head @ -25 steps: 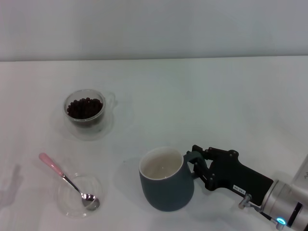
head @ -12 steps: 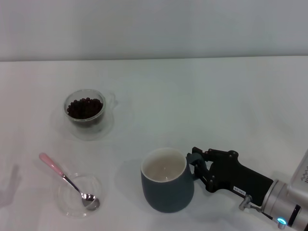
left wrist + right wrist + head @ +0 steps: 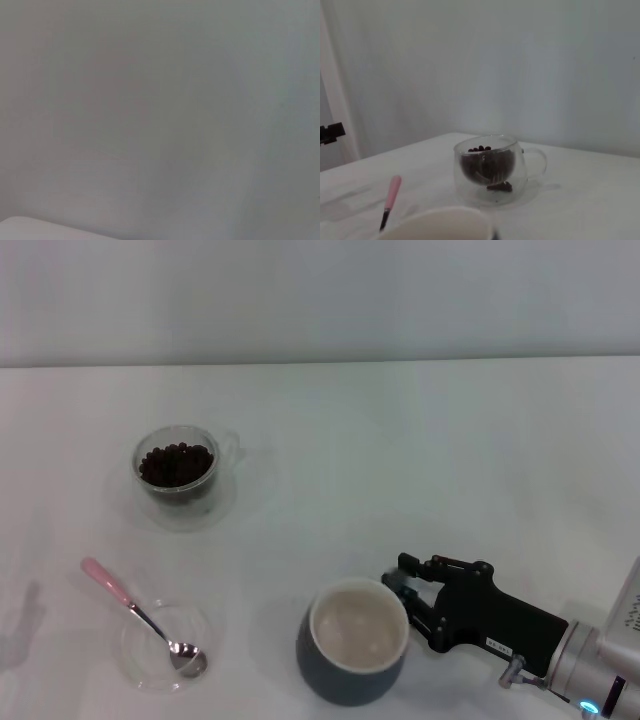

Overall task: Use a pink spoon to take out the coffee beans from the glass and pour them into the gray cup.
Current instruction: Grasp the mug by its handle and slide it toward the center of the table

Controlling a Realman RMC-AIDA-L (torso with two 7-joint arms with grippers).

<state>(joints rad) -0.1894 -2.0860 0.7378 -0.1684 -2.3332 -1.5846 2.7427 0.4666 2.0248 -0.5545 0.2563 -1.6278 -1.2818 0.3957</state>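
The gray cup point(image 3: 352, 676), dark blue-gray with a cream inside, sits near the table's front edge. My right gripper point(image 3: 398, 588) is shut on its handle side from the right. The glass point(image 3: 177, 480) holding the coffee beans point(image 3: 176, 464) stands at the back left. The pink spoon point(image 3: 108, 582) lies at the front left with its metal bowl in a shallow clear dish point(image 3: 131, 650). The right wrist view shows the glass point(image 3: 487, 170), beans point(image 3: 479, 149), spoon handle point(image 3: 393, 191) and cup rim point(image 3: 437, 222). The left gripper is out of the head view.
The white table point(image 3: 420, 460) stretches to a pale wall at the back. The left wrist view shows only a plain grey surface and a white edge at the bottom left.
My right gripper has pulled the gray cup nearer to me and slightly right; its opening now faces the head camera more. The glass, spoon and dish have not moved.
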